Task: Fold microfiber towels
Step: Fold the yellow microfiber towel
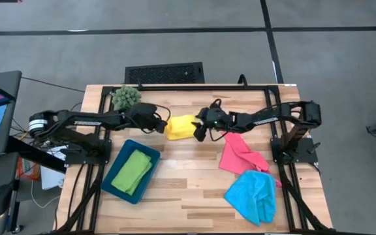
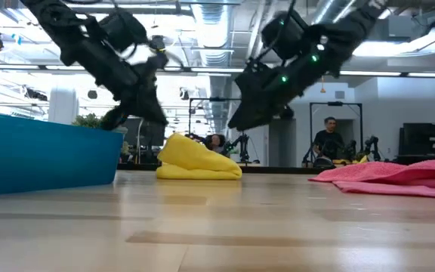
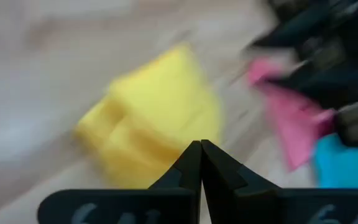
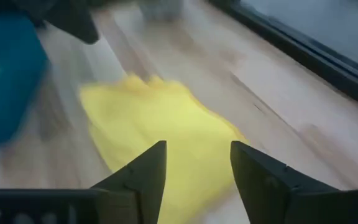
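The yellow towel (image 1: 180, 126) lies bunched in a folded lump on the table's middle, toward the far side; it also shows in the low view (image 2: 198, 162). My left gripper (image 1: 164, 125) is shut and empty just left of it, with its tips (image 3: 201, 152) above the towel's edge. My right gripper (image 1: 200, 134) is open just right of the towel and hangs above it (image 4: 197, 163). In the low view both grippers are clear of the cloth. The green towel (image 1: 133, 171) lies folded in the teal tray (image 1: 113, 183). The pink towel (image 1: 239, 155) and the light blue towel (image 1: 252, 196) lie crumpled at the right.
A spiky green plant ball (image 1: 126, 96) sits at the table's far left corner. Black frame rails (image 1: 286, 189) run along both table sides. Bare wood (image 1: 188, 196) lies between the tray and the blue towel. People stand in the room beyond (image 2: 329, 140).
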Controlling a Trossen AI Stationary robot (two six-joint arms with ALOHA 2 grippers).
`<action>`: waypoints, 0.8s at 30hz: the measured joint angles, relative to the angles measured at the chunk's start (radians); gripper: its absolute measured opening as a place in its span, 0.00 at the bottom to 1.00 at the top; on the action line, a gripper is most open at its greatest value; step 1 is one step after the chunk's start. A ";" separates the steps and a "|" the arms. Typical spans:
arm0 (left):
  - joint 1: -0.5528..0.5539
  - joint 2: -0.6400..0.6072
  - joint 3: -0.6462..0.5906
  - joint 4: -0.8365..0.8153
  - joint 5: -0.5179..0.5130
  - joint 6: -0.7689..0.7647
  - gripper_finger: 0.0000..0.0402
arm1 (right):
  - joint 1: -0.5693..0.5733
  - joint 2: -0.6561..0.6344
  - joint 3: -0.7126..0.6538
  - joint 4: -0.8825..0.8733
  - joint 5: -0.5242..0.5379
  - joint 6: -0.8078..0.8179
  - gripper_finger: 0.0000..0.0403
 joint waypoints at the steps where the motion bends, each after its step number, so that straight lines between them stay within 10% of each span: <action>1: -0.008 -0.016 0.000 0.045 -0.014 0.000 0.00 | 0.002 0.017 -0.015 0.059 -0.004 0.015 0.49; 8: -0.073 0.076 0.089 0.144 -0.075 0.021 0.00 | 0.018 0.126 -0.028 0.187 -0.014 0.047 0.39; 24: -0.137 0.474 0.485 -0.500 -0.123 0.290 0.00 | 0.039 0.202 -0.020 0.212 -0.040 0.060 0.32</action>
